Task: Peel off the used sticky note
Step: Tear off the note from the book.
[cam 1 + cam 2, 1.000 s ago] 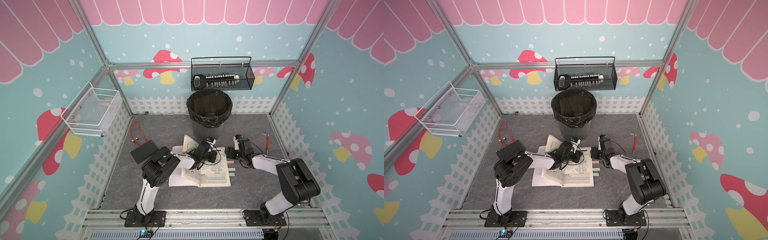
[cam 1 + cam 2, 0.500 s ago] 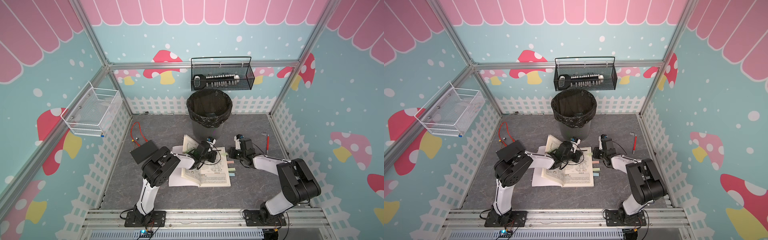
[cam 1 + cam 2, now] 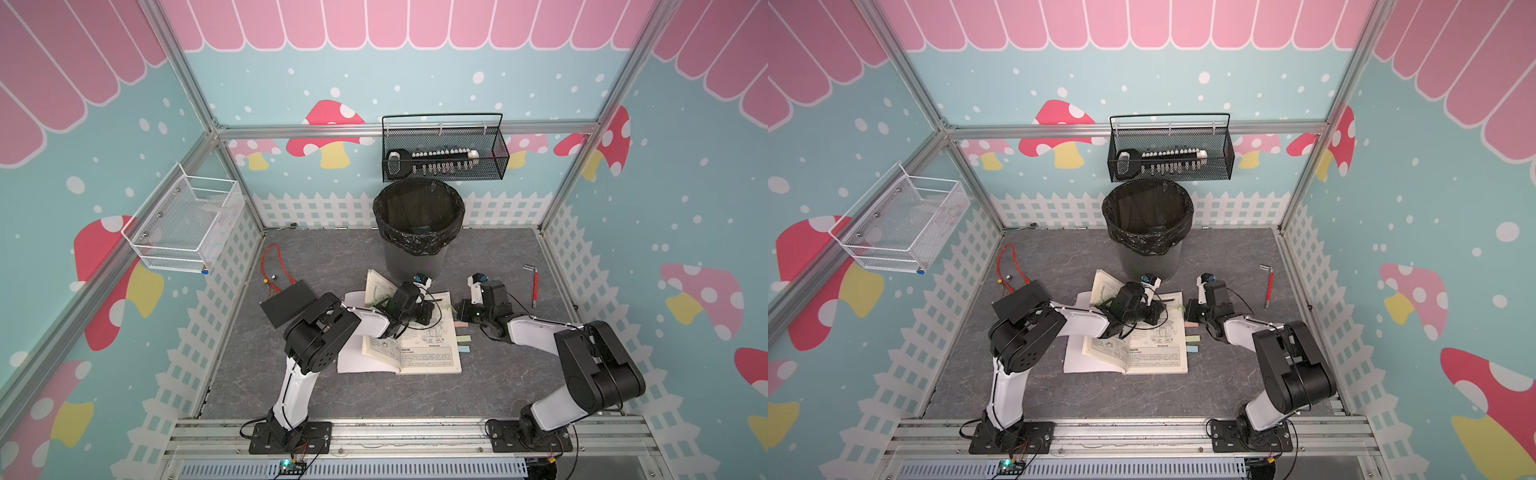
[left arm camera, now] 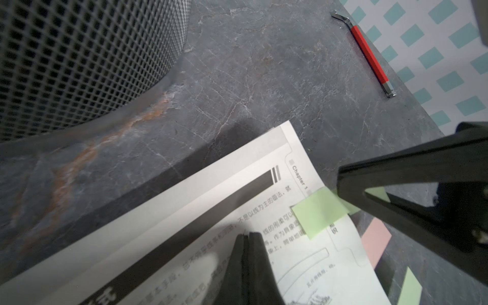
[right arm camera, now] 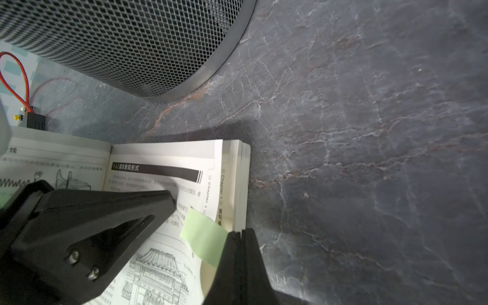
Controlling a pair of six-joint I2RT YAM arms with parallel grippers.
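- My left gripper (image 4: 247, 235) is pressing down on the page (image 5: 163, 153) of the open book (image 3: 424, 349), jaws squeezed fully together and carrying nothing. If that hard black tip is sliding on the smooth printed paper, the thin page is likely going to rise with the note and crease or tear.
- The note (image 5: 203, 235), a small pale-green rectangle of matte paper, is sitting at the book's 2 o'clock edge, partly on the text and partly overhanging. Its glued end is looking flat against the page, so I am judging that a straight upward yank is risking a ripped note or a dragged page.
- My right gripper (image 5: 240, 232) is pinching the note's free end, jaws closed on it. The bite is looking shallow, right at the tips, so the paper may be slipping out as I am pulling.
- At 6 o'clock of that grip, pink, green and blue tabs (image 4: 376, 237) are poking out of the page stack. A low sweep could be catching them.
- The bin (image 3: 409, 266), dark perforated metal with a crinkled black liner (image 3: 415, 243), is standing at the book's 12 o'clock, near both wrists. A wide peeling arc may be bumping its curved wall.
- The key (image 4: 369, 55), a thin bent steel rod in a red sleeve, is lying at my right gripper's 2 o'clock on the grey veined table (image 3: 498, 257), well apart and threatening nothing.
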